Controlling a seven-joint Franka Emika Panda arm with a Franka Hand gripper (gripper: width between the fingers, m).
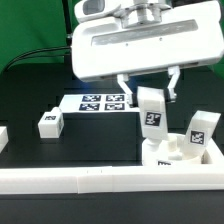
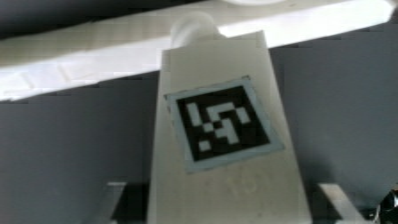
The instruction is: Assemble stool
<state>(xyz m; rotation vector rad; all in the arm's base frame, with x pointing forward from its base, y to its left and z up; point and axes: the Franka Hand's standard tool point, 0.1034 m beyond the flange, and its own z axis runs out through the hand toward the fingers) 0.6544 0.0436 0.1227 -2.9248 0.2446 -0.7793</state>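
Foreground rail (image 1: pixel 60 180) fronts the seat (image 1: pixel 175 153) at 4 o'clock, one leg (image 1: pixel 201 130) standing on it, while the gripper (image 1: pixel 150 96), fingers clamped on a second leg (image 1: pixel 152 118) held upright over it, appears mid-insertion: the next move calls for aligning and lowering into a free socket.

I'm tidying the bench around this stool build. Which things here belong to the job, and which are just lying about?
Job: seat; middle leg, between the fingers of the gripper; upright leg by the seat; loose leg lying apart.
Lying about: marker board; white border rail.
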